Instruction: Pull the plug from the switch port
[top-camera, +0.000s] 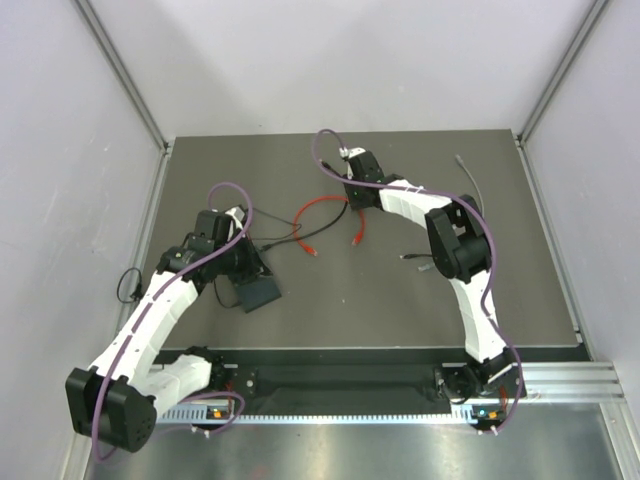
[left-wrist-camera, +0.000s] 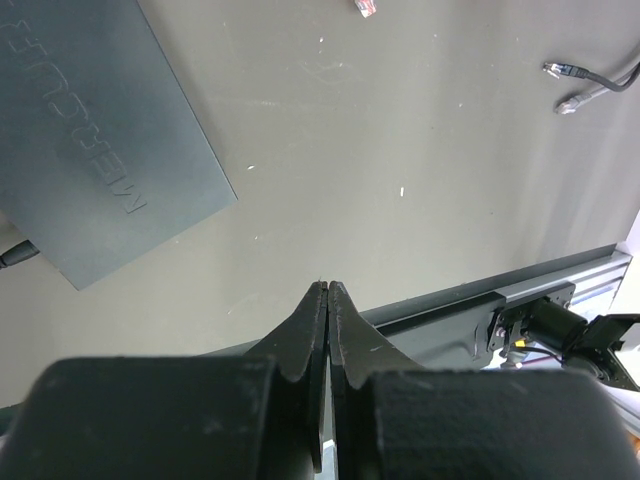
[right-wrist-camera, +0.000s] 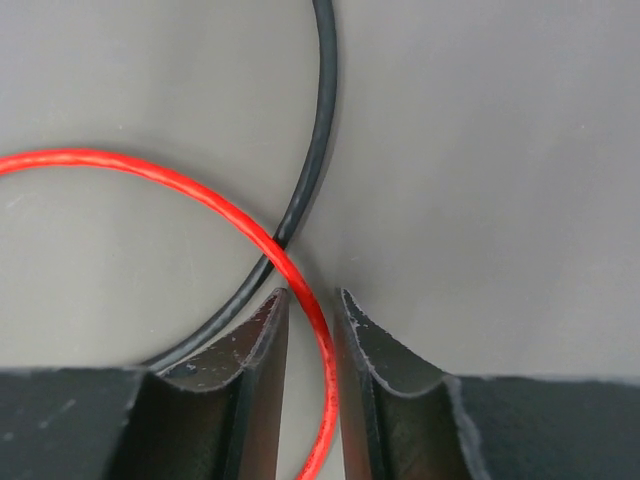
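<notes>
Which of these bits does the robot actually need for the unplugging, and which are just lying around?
Part of the job: switch; black cable, which seems to run toward it.
Just lying about: red cable, both ends free; grey cable.

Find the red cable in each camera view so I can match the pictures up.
Top external: the red cable lies looped mid-table, both ends loose.
Left wrist: only a red plug end shows, at the top edge.
Right wrist: it arcs in from the left and runs down between the right gripper fingers.
Shared landmark: the black cable crossing it, seen in the top and right wrist views.
</notes>
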